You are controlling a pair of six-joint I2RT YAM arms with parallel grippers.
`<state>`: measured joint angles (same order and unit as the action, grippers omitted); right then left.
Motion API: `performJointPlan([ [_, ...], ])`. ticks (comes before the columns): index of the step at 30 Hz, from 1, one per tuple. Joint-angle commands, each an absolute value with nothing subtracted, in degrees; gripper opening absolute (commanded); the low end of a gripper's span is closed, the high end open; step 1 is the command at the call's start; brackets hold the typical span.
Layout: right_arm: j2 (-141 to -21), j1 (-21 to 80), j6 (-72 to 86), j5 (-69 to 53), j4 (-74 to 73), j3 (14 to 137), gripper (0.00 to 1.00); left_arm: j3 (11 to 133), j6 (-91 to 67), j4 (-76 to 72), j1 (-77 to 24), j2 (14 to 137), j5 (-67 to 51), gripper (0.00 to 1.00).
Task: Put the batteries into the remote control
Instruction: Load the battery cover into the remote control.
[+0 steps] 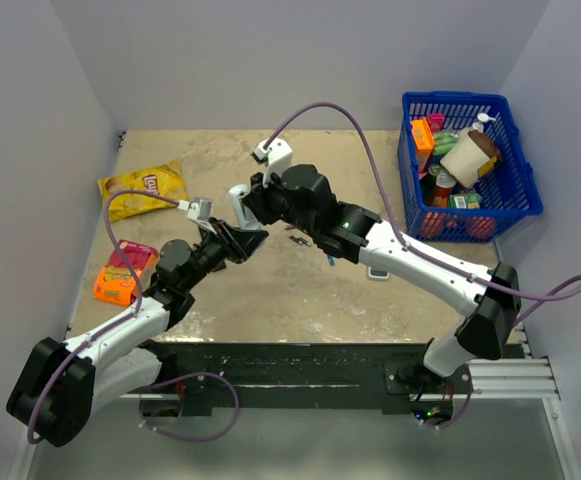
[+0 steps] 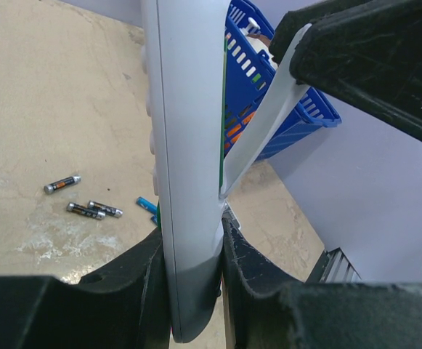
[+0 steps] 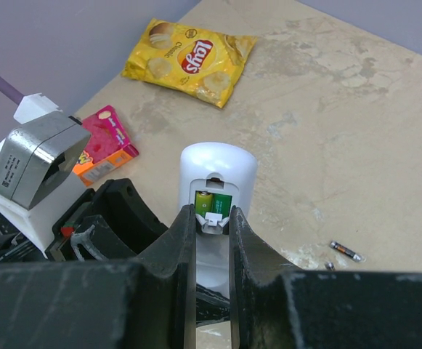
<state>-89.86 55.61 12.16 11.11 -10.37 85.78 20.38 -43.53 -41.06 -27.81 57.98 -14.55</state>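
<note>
Nearest, my left gripper [image 2: 192, 254] is clenched on the remote control [image 2: 185, 145], held on end above the table [image 2: 51, 109]. Both batteries [image 3: 221, 202] sit in its open bay, so loading looks done. I judge only the back cover [image 2: 272, 109] is left to fit; my right gripper [image 3: 212, 222] grasps it tilted, meeting the remote near the held end. Spare dark cells [image 2: 87, 209] lie below. The blue basket [image 1: 470, 97] and side walls [image 1: 30, 150] stand well apart, leaving working room.

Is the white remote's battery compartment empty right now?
No, the right wrist view shows two green batteries seated side by side in the open compartment of the remote control.
</note>
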Motion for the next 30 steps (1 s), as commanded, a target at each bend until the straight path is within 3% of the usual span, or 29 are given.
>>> performJointPlan([
  [1,-87.4,56.1,11.0,13.1,-6.1,84.2,0.10,22.8,-44.6,-46.1,-27.7,57.6,-15.0,0.00],
  [30,-85.2,56.4,10.0,12.7,-1.5,80.2,0.10,22.7,-45.9,-46.9,-28.0,57.7,-15.5,0.00],
])
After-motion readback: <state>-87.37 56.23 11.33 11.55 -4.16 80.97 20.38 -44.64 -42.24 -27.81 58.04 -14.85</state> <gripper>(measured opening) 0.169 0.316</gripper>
